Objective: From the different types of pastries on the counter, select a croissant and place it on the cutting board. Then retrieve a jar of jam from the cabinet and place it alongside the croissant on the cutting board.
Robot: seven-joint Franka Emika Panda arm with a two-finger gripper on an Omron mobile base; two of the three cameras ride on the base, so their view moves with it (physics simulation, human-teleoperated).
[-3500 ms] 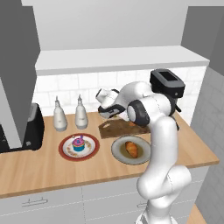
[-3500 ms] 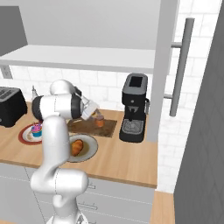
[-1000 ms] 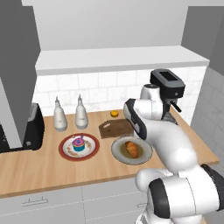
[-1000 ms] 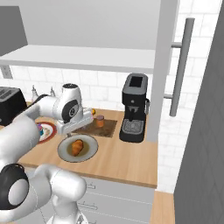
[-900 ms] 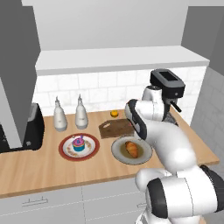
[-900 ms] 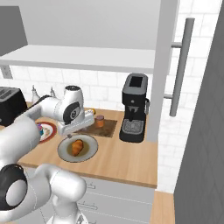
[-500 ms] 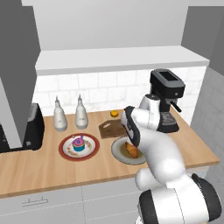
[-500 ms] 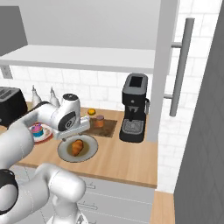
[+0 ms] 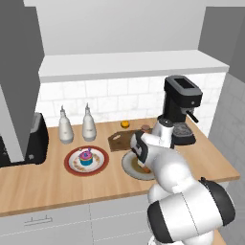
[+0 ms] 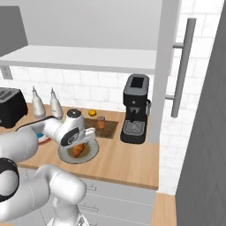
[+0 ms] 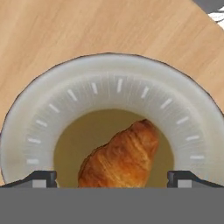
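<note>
You had the gripper [image 11: 112,177] hanging directly over the croissant [image 11: 121,155], jaws spread wide with a fingertip [image 11: 41,178] at nine o'clock and the other at three o'clock of the pastry, nothing between them but air. That spacing made sense: the croissant lay diagonally in the well of the grey plate [image 11: 35,118], its tapered end pointing toward one o'clock, so a wide opening left room to straddle its body.

From the right base view, the hand sat low over the plate [image 10: 90,154], with the croissant [image 10: 78,150] just beneath it. The cutting board [image 10: 111,128] lay on the counter [image 10: 123,159] at about one o'clock from the plate, near but apart, which kept the carry short. A small reddish jar [image 10: 101,122] stood on the board. The cupcake [image 9: 86,157] rested on its own red-rimmed plate [image 9: 72,165], at nine o'clock, well clear of your approach.

The croissant was not yet gripped; I judged the descent and closing to come next.
</note>
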